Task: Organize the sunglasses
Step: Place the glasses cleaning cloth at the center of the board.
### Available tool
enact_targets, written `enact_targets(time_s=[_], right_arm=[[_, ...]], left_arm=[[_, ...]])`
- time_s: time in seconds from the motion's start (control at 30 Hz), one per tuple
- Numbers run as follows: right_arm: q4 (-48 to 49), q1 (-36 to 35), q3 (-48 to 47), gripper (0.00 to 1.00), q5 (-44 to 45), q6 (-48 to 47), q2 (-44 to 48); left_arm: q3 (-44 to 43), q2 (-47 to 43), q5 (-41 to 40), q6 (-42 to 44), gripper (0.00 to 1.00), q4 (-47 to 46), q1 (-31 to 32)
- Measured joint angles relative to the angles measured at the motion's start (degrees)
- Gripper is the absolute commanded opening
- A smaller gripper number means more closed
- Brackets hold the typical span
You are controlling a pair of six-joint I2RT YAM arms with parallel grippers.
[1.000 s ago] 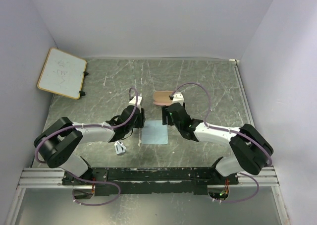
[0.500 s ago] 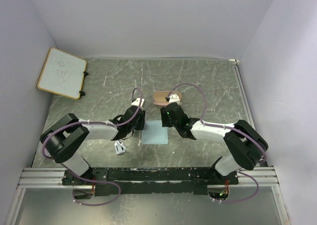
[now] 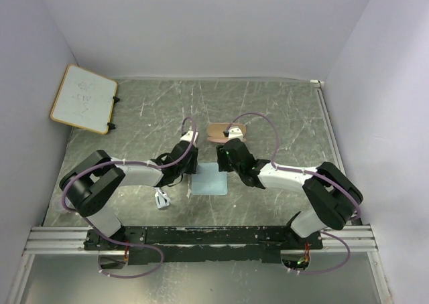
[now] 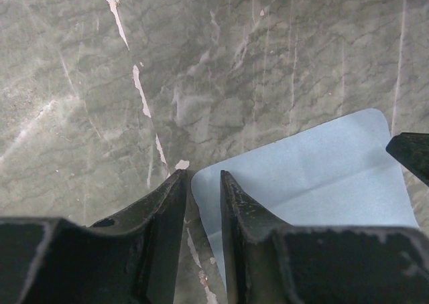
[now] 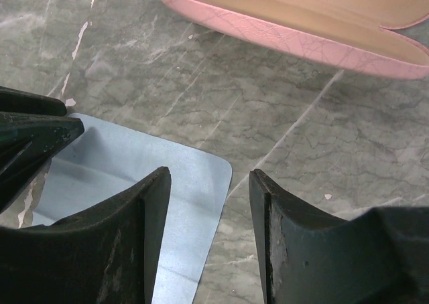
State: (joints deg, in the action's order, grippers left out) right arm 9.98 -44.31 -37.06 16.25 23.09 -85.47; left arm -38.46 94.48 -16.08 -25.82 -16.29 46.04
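The small white-framed sunglasses lie on the table to the near left of the cloth, beside my left arm, and neither wrist view shows them. The light blue cloth lies flat in the middle. My left gripper is low over its far left corner, its jaws a narrow gap apart with the corner between them. My right gripper is part open over the far right corner. The open tan-pink case lies just beyond it, and its inside shows in the right wrist view.
A white board leans at the far left corner of the table. Walls close in the left, back and right sides. The two grippers are close together over the cloth's far edge.
My right gripper has moved slightly left and lower over the cloth's far right corner. My left gripper has lowered over the cloth's far left corner.
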Motion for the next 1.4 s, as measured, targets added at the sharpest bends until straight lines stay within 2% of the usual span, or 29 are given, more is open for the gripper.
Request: enact_targets(time_s=[0.13, 0.33, 0.47, 0.77, 0.87, 1.07, 1.13, 1.4], right_arm=[[0.0, 0.0, 0.0, 0.51, 0.0, 0.0, 0.0], [0.0, 0.0, 0.0, 0.51, 0.02, 0.0, 0.0], [0.0, 0.0, 0.0, 0.51, 0.07, 0.02, 0.0], [0.0, 0.0, 0.0, 0.51, 0.5, 0.02, -0.17], [-0.04, 0.0, 0.0, 0.5, 0.46, 0.02, -0.79], [-0.28, 0.0, 0.0, 0.5, 0.42, 0.02, -1.81], [-0.31, 0.0, 0.0, 0.49, 0.42, 0.02, -1.81], [-0.33, 0.0, 0.0, 0.32, 0.37, 0.0, -3.13]], left_arm=[[-0.02, 0.0, -0.17, 0.11, 0.35, 0.26, -0.09], [-0.02, 0.0, -0.22, 0.13, 0.26, 0.37, -0.09], [-0.02, 0.02, -0.15, 0.15, 0.26, 0.39, -0.09], [-0.04, 0.11, 0.0, 0.31, 0.1, 0.55, -0.11], [-0.11, 0.15, 0.15, 0.33, 0.07, 0.66, -0.11], [-0.24, 0.17, 0.31, 0.37, 0.21, 0.83, -0.11], [-0.39, 0.17, 0.57, 0.35, 0.22, 1.05, -0.11], [-0.7, 0.22, 0.87, 0.37, 0.23, 1.6, -0.11]])
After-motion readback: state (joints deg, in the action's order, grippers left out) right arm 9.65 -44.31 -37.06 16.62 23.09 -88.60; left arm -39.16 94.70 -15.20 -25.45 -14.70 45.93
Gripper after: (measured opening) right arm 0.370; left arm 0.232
